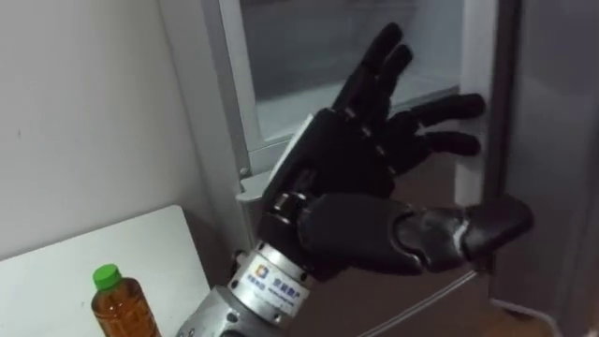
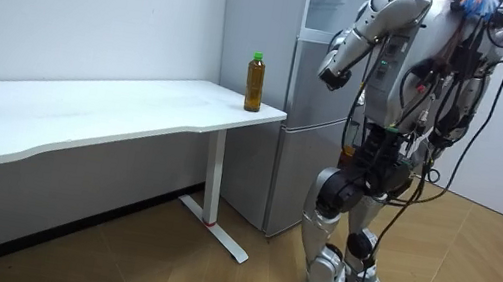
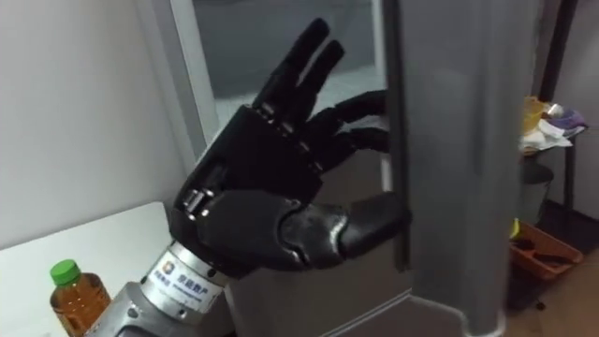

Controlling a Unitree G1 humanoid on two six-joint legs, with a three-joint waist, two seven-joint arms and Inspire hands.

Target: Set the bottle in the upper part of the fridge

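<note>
The bottle, amber with a green cap, stands upright on the white table's corner beside the fridge; it also appears in the room view as the bottle. My left hand is raised before the upper fridge door, well above and right of the bottle. Its fingers are spread and nearly straight, and their tips reach the door's edge. In the right eye view the fingertips go behind that edge while the thumb lies in front of it. The hand holds nothing.
I stand upright facing the grey fridge, with the long white table on my left along the wall. A white wall is behind the table. Some clutter sits on the floor to the fridge's right.
</note>
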